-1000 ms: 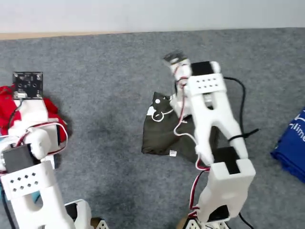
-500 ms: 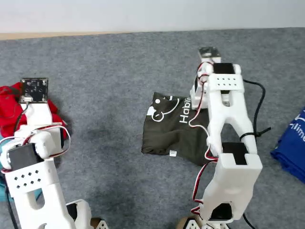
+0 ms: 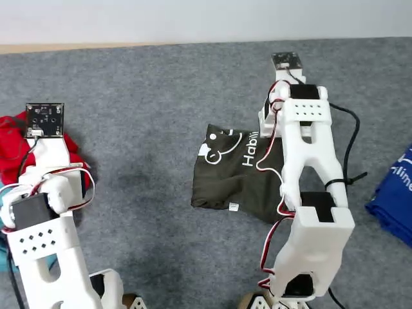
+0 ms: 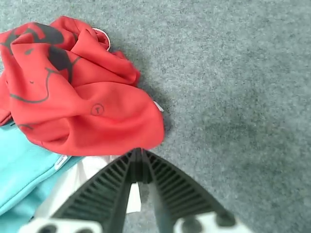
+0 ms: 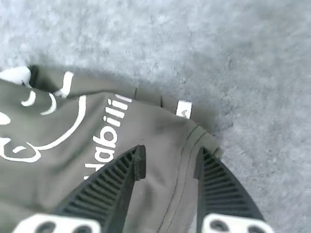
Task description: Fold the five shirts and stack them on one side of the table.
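The dark shirt [image 3: 228, 177] lies folded flat in a compact shape in the middle of the grey surface [image 3: 135, 96]. My right claw [image 5: 169, 162] hangs over its collar edge with the jaws apart and nothing between them, just beside the small white label [image 5: 183, 109]. Well to the left of the dark shirt, a red shirt [image 4: 73, 97] lies crumpled on a teal shirt [image 4: 19, 174] and a white cloth [image 4: 77, 187]. My left claw [image 4: 139, 167] hovers there, pinched closed and empty. Well to the dark shirt's right lies a blue shirt [image 3: 394, 193].
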Robot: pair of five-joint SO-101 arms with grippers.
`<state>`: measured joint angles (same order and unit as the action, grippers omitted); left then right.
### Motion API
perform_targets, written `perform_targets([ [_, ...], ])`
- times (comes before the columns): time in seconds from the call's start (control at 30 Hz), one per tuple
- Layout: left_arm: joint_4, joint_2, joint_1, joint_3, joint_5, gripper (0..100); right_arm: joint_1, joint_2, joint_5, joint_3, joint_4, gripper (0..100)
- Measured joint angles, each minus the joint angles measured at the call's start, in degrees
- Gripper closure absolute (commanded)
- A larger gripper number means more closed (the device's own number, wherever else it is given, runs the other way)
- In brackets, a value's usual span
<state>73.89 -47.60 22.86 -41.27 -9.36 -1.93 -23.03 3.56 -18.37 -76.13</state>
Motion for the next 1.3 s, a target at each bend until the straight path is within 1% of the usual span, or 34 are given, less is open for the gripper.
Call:
perform_targets([
  [0.23, 0.0, 0.0, 0.0, 0.0, 0.0, 99, 3.8, -0.8, 3.7, -3.3, -0.1, 82.1],
  [0.47, 0.0, 0.0, 0.0, 0.0, 0.0, 99, 4.5, -8.9, 4.0, -3.3, -0.1, 82.9],
  [0.53, 0.0, 0.0, 0.0, 0.0, 0.0, 99, 4.5, -10.1, 4.0, -3.3, -0.1, 88.4],
  [0.63, 0.0, 0.0, 0.0, 0.0, 0.0, 99, 4.2, -10.3, 4.2, -3.3, -0.1, 99.7],
  [0.7, 0.0, 0.0, 0.0, 0.0, 0.0, 99, 3.9, -10.4, 4.2, -4.5, -0.1, 97.9],
  [1.0, 0.0, 0.0, 0.0, 0.0, 0.0, 99, 3.9, -10.9, 4.7, -7.9, 0.3, 98.8],
  [1.13, 0.0, 0.0, 0.0, 0.0, -0.4, 99, 3.8, -10.9, 7.2, -7.9, 3.6, 98.8],
  [1.3, 0.0, 0.0, 0.0, 0.0, -4.1, 99, 3.4, -15.4, 10.4, -7.9, 8.3, 98.6],
])
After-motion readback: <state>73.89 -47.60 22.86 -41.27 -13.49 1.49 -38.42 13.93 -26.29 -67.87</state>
